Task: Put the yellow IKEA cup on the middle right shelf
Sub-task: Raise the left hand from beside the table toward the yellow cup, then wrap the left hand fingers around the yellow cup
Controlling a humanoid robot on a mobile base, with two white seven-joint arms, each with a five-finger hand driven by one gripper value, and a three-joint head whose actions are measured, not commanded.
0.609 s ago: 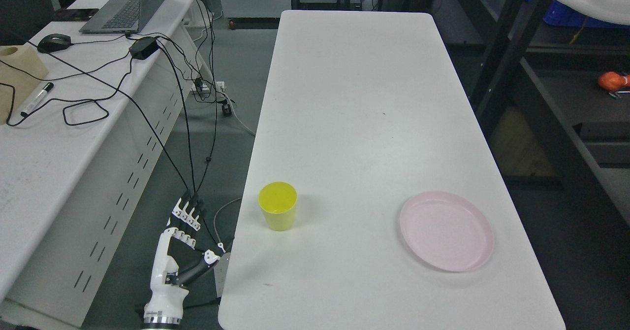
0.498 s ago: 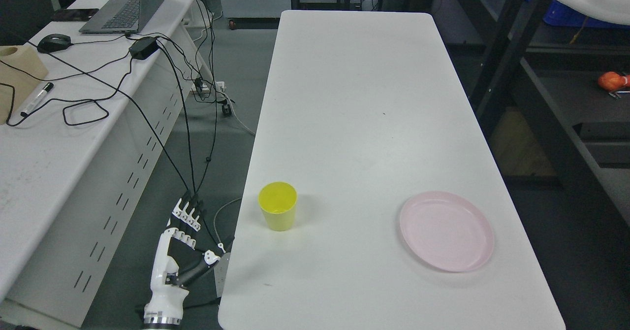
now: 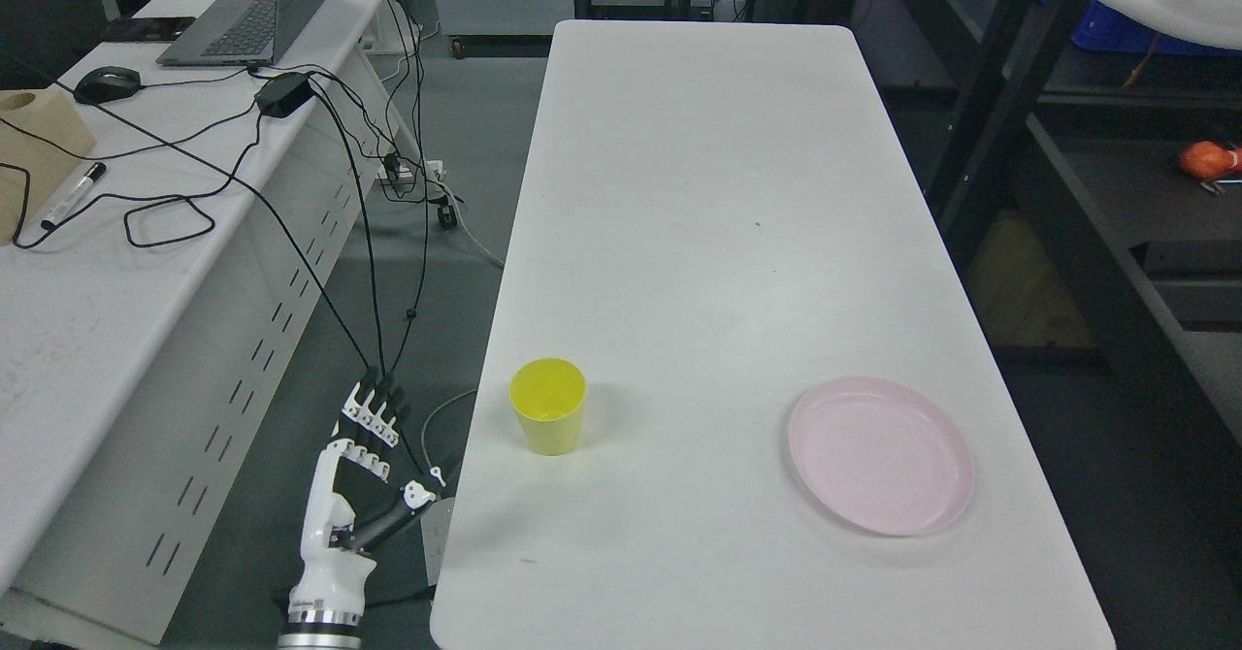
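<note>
A yellow cup [image 3: 548,406] stands upright and empty on the white table [image 3: 699,243], near its left edge. My left hand [image 3: 374,456] is beside the table's left edge, to the left of the cup and apart from it. Its fingers [image 3: 374,412] are stretched out, the thumb points toward the table, and it holds nothing. A dark shelf rack [image 3: 1058,194] stands to the right of the table. My right hand is out of view.
A pink plate [image 3: 880,454] lies on the table to the right of the cup. A desk [image 3: 97,291] with a laptop [image 3: 247,19], a mouse [image 3: 107,82], a marker and cables stands at the left. An orange object [image 3: 1208,158] lies on a shelf of the rack.
My left hand has moved slightly beside the table edge. The cup and the plate have not moved.
</note>
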